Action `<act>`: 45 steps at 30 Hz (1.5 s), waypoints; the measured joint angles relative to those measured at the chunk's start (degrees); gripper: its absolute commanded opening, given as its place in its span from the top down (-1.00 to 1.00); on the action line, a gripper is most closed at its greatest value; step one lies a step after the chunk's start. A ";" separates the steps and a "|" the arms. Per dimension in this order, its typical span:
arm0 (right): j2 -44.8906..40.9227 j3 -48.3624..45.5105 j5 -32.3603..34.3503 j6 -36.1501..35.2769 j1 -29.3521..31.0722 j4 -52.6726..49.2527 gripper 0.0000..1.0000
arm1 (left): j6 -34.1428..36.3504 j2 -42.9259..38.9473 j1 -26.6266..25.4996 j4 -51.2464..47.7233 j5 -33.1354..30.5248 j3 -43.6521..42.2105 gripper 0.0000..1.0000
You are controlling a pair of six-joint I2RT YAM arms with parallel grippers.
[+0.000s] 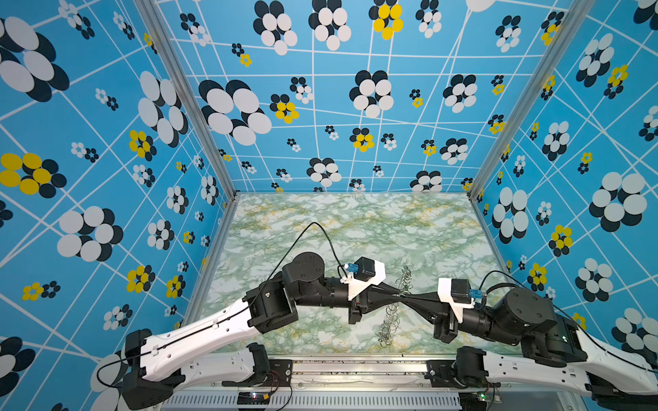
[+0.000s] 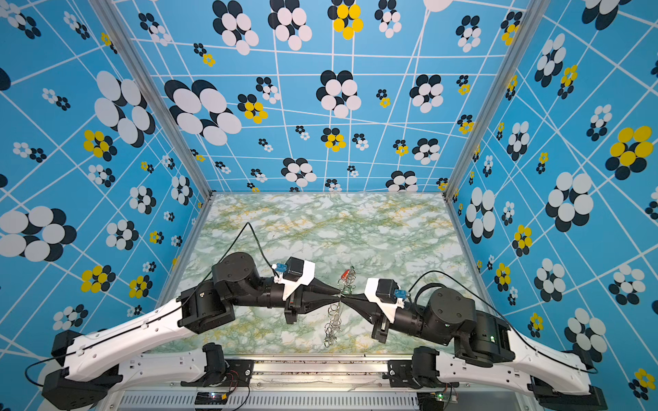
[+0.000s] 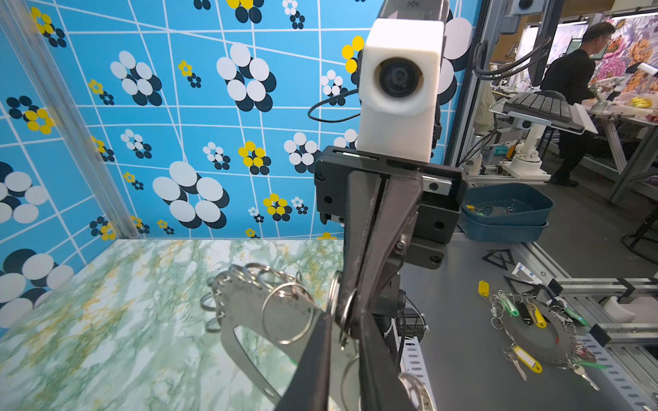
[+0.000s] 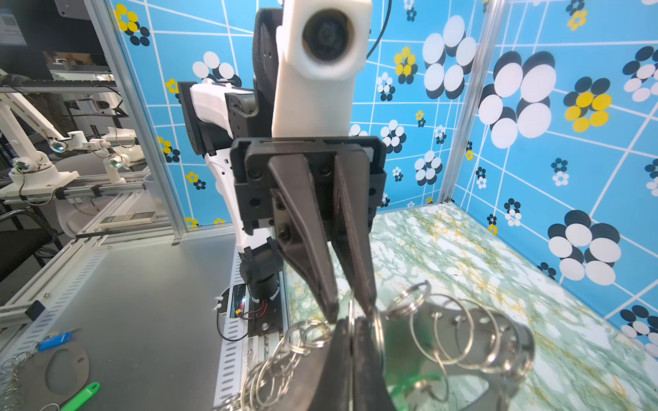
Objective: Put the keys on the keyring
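My right gripper [image 3: 347, 316] is clamping shut on the keyring [image 3: 245, 313] at its ringed edge, holding the grey plate up on edge over the table [image 2: 391, 231]. My left gripper [image 4: 350, 311] is facing it tip to tip, jaws slightly apart and straddling a wire ring there. A red-tagged key [image 2: 344, 274] is hanging among the rings just beyond both tips.
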 measured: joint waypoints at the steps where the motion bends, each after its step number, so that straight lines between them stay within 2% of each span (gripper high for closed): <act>1: -0.07 0.00 0.00 -0.02 0.00 0.11 1.00 | -0.22 0.00 0.00 0.09 0.07 -0.17 0.72; 4: -0.09 0.00 0.00 -0.02 0.00 0.37 1.00 | -0.59 0.02 0.00 0.74 0.61 -0.39 0.78; 8: -0.09 0.00 -0.44 0.00 0.00 0.70 1.00 | -0.76 0.00 0.00 1.25 0.92 -0.39 0.99; 15: -0.07 0.00 -0.83 0.00 0.00 0.98 1.00 | -0.83 0.00 0.00 1.49 1.14 -0.39 1.00; 16: 0.00 0.02 -0.81 0.00 0.00 0.83 0.95 | -0.44 0.00 0.00 1.20 1.14 -0.37 1.00; 18: 0.52 0.66 -0.59 0.00 0.00 -0.90 0.55 | 0.52 0.00 0.00 -0.76 1.11 0.07 1.00; 22: 4.26 5.40 -0.42 -0.68 0.00 -7.61 0.39 | 4.07 0.85 0.00 -10.25 0.59 3.61 1.00; 27: 8.92 11.78 0.02 -1.99 -0.11 -16.65 0.36 | 9.22 3.48 -0.39 -23.63 -0.74 11.45 1.00; 32: 10.95 12.92 -0.20 -3.26 -0.11 -20.57 0.36 | 13.25 5.05 -0.76 -32.61 -2.49 16.37 1.00; 38: 10.47 12.96 -0.81 -4.02 -0.11 -21.90 0.37 | 16.02 6.45 -0.87 -38.88 -3.32 18.97 1.00; 45: 11.06 13.00 -2.54 -4.57 -0.11 -22.03 0.38 | 17.70 7.02 -1.14 -41.33 -3.45 19.80 1.00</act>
